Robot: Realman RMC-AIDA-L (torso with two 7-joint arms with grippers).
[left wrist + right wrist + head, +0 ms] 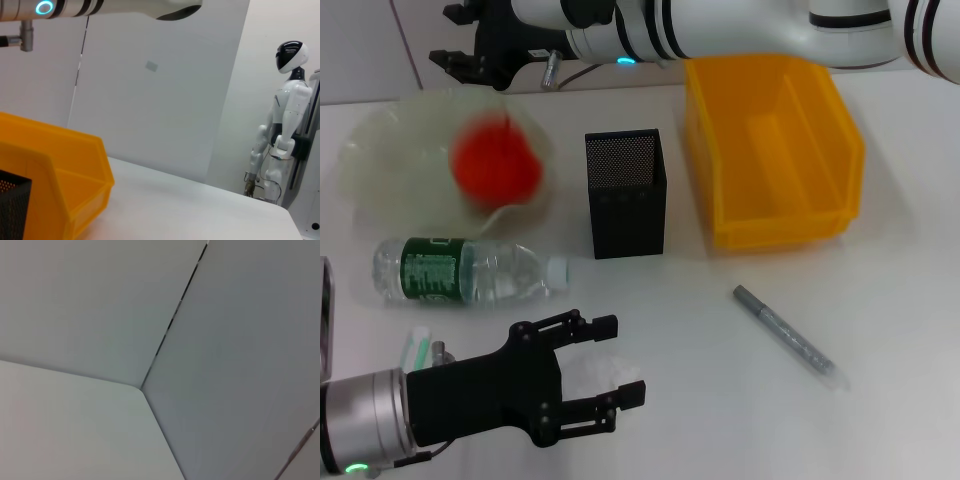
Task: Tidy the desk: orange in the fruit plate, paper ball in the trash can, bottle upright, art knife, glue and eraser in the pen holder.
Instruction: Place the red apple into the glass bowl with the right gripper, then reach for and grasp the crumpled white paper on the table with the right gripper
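The orange shows as a blurred red-orange ball in the translucent fruit plate at the back left. My right gripper is open and empty just above the plate's far rim. My left gripper is open at the front of the table, its fingers on either side of the white paper ball. The clear bottle with a green label lies on its side. The black mesh pen holder stands mid-table. The grey art knife lies to the right. The eraser is not in view.
The yellow bin stands at the back right; it also shows in the left wrist view beside the pen holder. A small green-and-white item lies partly hidden behind my left arm. The right wrist view shows only wall and tabletop.
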